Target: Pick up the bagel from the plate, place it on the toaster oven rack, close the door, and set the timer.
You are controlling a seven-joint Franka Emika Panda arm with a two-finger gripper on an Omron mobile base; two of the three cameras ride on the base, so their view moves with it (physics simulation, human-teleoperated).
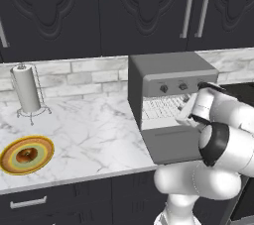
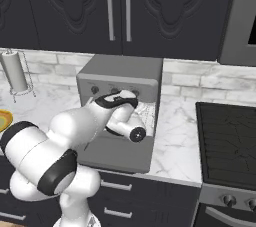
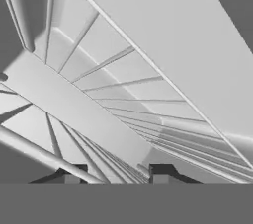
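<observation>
The bagel (image 1: 27,154) lies on the plate (image 1: 45,145) at the counter's left, far from the arm. The toaster oven (image 1: 168,65) stands with its door (image 1: 171,147) folded down flat. My gripper (image 1: 182,114) reaches into the oven mouth just over the toaster oven rack (image 1: 158,107). In the hand view my gripper (image 3: 116,173) hovers close above the rack's bars (image 3: 49,155). Its two fingertips (image 3: 69,173) stand a moderate gap apart with a thin bar running between them. Whether they pinch anything is not visible. From the right, my hand covers the oven opening beside the rack (image 2: 146,113) and above the door (image 2: 117,156).
Knobs (image 1: 163,89) line the oven's front panel. A paper towel holder (image 1: 27,90) stands at the back left. The stove top (image 2: 230,141) lies right of the oven. Black cabinets hang above, and marble counter stretches between plate and oven.
</observation>
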